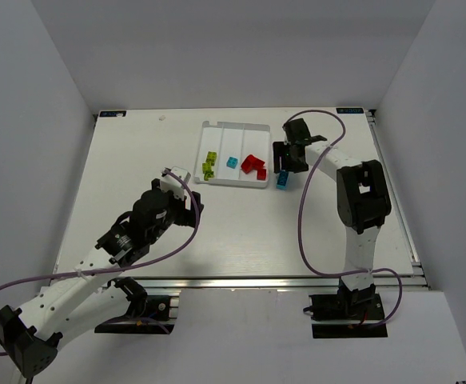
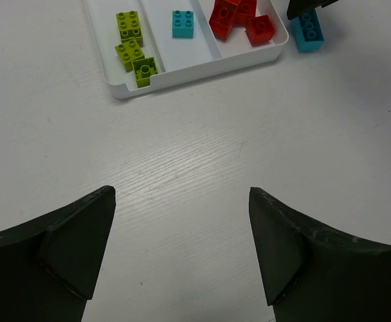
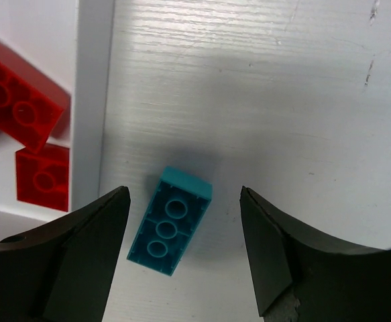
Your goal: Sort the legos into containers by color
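Cyan-blue plastic brick (image 3: 170, 220) at 4 o'clock of the flat white three-compartment tray (image 2: 202, 67) is all you've got left; right fingers (image 3: 81, 255) spread around it, left fingers (image 2: 61, 255) apart too.

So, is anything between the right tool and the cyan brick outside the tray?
Nothing visible. The right tool is open over the cyan brick, which lies alone on the table just beside the tray.

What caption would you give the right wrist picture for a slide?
Right tool open over a cyan brick lying on the table just outside the white tray.
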You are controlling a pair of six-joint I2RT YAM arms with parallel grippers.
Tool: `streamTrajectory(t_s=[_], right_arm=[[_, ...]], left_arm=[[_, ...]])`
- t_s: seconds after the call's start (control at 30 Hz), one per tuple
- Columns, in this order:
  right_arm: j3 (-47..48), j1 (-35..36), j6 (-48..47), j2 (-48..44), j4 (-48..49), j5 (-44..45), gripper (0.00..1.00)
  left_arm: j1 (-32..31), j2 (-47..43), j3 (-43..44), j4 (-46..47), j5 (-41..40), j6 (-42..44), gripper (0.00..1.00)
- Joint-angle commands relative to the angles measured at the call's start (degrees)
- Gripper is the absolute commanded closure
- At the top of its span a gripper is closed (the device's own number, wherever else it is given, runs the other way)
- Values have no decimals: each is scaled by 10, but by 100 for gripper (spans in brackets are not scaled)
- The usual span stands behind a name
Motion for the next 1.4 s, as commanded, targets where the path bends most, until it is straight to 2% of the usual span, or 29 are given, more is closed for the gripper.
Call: streamTrajectory(t_s=[0.0, 0.23, 0.47, 0.5, 0.63, 0.8, 0.87, 1.13, 1.27, 1.37], right_arm=[[12, 1, 23, 8, 4, 29, 28], [4, 5, 37, 19, 1, 15, 33], [-12, 4, 47, 10, -6, 11, 46], [-14, 3, 47, 5, -8, 9, 52], [-9, 2, 47, -9, -14, -7, 64], [21, 3, 6, -32, -16, -33, 93], [26, 6, -20, -53, 1, -48, 100], [74, 40, -89, -81, 34, -112, 100], [133, 74, -91, -33, 22, -178, 100], [193, 95, -69, 14, 24, -197, 100]], left_arm=[[1, -7, 4, -5, -7, 2, 10], [1, -8, 4, -5, -10, 2, 10], [1, -10, 2, -5, -14, 3, 10], [1, -10, 2, -5, -15, 3, 10], [1, -11, 1, -5, -17, 3, 10], [1, -13, 0, -4, -18, 3, 10], [1, -13, 0, -2, -19, 2, 10], [1, -12, -2, 0, -22, 5, 10], [1, -12, -4, 1, -27, 7, 10], [1, -12, -7, 3, -31, 7, 9]])
